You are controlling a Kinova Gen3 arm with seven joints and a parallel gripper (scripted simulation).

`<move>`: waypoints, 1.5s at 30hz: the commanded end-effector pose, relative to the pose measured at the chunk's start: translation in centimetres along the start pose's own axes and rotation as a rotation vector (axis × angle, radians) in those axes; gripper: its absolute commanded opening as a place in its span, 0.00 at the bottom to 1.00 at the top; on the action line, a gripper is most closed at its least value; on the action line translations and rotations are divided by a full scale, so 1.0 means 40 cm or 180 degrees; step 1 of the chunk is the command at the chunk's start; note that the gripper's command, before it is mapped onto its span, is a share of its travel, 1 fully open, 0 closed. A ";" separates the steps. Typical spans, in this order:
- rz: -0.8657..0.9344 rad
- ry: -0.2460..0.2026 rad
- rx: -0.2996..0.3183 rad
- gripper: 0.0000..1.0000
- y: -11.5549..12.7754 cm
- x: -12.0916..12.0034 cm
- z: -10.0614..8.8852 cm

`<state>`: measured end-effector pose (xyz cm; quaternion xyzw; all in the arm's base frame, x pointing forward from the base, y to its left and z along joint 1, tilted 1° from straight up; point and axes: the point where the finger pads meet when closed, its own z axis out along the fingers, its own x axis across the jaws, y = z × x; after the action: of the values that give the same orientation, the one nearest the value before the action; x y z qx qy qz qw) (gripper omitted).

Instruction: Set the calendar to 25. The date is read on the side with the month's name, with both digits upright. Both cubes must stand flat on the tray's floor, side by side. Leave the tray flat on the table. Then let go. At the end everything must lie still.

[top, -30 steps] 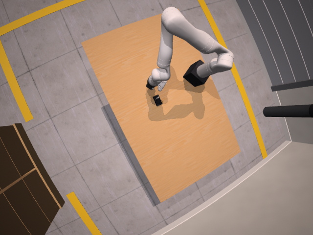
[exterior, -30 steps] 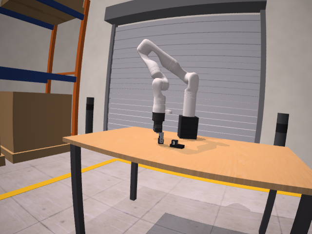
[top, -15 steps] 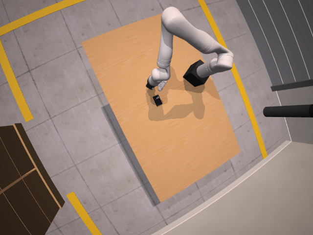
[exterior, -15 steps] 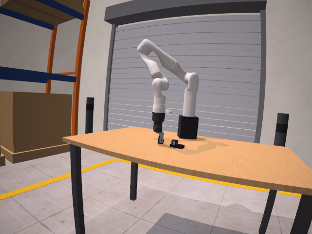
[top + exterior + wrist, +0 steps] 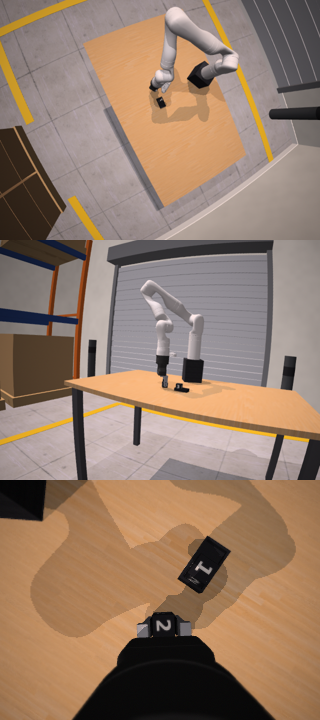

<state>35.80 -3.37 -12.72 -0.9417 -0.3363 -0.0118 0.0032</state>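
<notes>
While the white arm [image 5: 163, 325] reaches straight down over the wooden counter [image 5: 232, 405], its claw [image 5: 163, 628] grips a small black cube [image 5: 163, 625] between its two grey fingers, one on each side of the cube. From the wrist view the cube's top face shows a white 2. From the exterior view the held cube [image 5: 164, 383] hangs close to the counter; whether it touches the wood cannot be told.

Just beside it, apart from the claw, lies the black tray [image 5: 216, 547] on the counter, set about parallel to the counter's edges. One cube [image 5: 202, 568] stands in the tray, its top face showing a white 1 in the wrist view and its side face showing a white 3 in the exterior view [image 5: 177, 386]. The rest of the tray's floor [image 5: 185, 389] beside that cube is free.

The arm's black pedestal [image 5: 192, 369] stands on the counter behind the tray, well apart from it. Shadows of the arm fall across the wood around both cubes.
</notes>
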 end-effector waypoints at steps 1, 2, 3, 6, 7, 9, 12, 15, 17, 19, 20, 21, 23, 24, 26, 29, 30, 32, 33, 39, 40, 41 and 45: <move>0.0000 0.0003 -0.0004 0.60 0.001 0.001 -0.001; 0.0000 0.0003 -0.0004 0.60 0.001 0.001 -0.001; 0.0000 0.0003 -0.0004 0.60 0.001 0.001 0.000; 0.0000 0.0003 -0.0004 0.60 0.001 0.001 0.001; 0.0000 0.0003 -0.0004 0.60 0.001 0.001 0.002; 0.0000 0.0003 -0.0004 0.60 0.001 0.001 0.004; 0.0000 0.0003 -0.0004 0.60 0.001 0.001 0.006; 0.0000 0.0003 -0.0004 0.60 0.001 0.001 0.007; 0.0000 0.0003 -0.0004 0.60 0.001 0.001 0.008; 0.0000 0.0003 -0.0004 0.60 0.001 0.001 0.008; 0.0000 0.0003 -0.0004 0.60 0.001 0.001 0.008; 0.0000 0.0003 -0.0004 0.60 0.001 0.001 0.009; 0.0000 0.0003 -0.0004 0.60 0.001 0.001 0.009; 0.0000 0.0003 -0.0004 0.60 0.001 0.001 0.009; 0.0000 0.0003 -0.0004 0.60 0.001 0.001 0.009; 0.0000 0.0003 -0.0004 0.60 0.001 0.001 0.009; 0.0000 0.0003 -0.0004 0.60 0.001 0.001 0.009; 0.0000 0.0003 -0.0004 0.60 0.001 0.001 0.009; 0.0000 0.0003 -0.0004 0.60 0.001 0.001 0.009; 0.0000 0.0003 -0.0004 0.60 0.001 0.001 0.009; 0.0000 0.0003 -0.0004 0.60 0.001 0.001 0.009; 0.0000 0.0003 -0.0004 0.60 0.001 0.001 0.009; 0.0000 0.0003 -0.0004 0.60 0.001 0.001 0.009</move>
<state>35.80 -3.36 -13.12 -0.9417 -0.3363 -0.0118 0.0032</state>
